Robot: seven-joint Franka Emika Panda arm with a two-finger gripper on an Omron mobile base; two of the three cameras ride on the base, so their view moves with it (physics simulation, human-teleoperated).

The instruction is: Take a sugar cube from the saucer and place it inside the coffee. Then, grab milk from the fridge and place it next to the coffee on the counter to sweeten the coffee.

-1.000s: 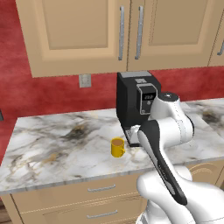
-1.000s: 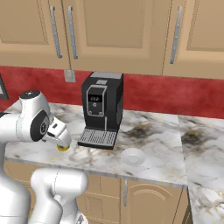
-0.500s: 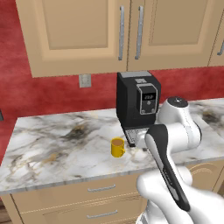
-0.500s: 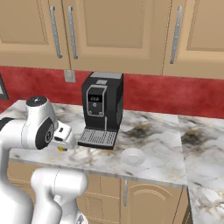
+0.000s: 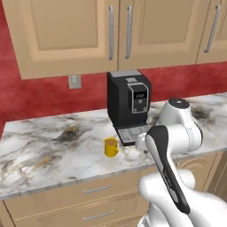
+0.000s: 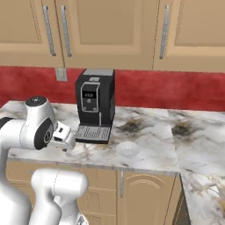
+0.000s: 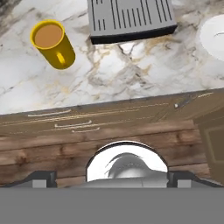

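The coffee (image 5: 111, 147) is a small yellow mug of brown liquid on the marble counter (image 5: 53, 150), left of the black coffee machine. In the hand view the coffee (image 7: 51, 43) lies at the upper left. The white saucer (image 6: 128, 149) sits to the right of the machine's drip tray, and the saucer (image 7: 215, 37) is cut off by the hand view's upper right edge. I cannot make out a sugar cube on it. My gripper (image 6: 66, 140) hangs over the counter's front edge, open and empty. The milk and the fridge are out of view.
The coffee machine (image 5: 129, 104) stands against the red wall, its grey drip tray (image 7: 131, 19) between mug and saucer. Tan wall cupboards (image 5: 111, 31) hang above. Drawers with silver handles (image 7: 72, 124) run below the counter edge. My own arm (image 5: 175, 133) hides the saucer area in the left base view.
The whole scene has slid a little to the left in both base views, so the camera moved. My arm's elbow has swung right. The jaws stay wide apart.
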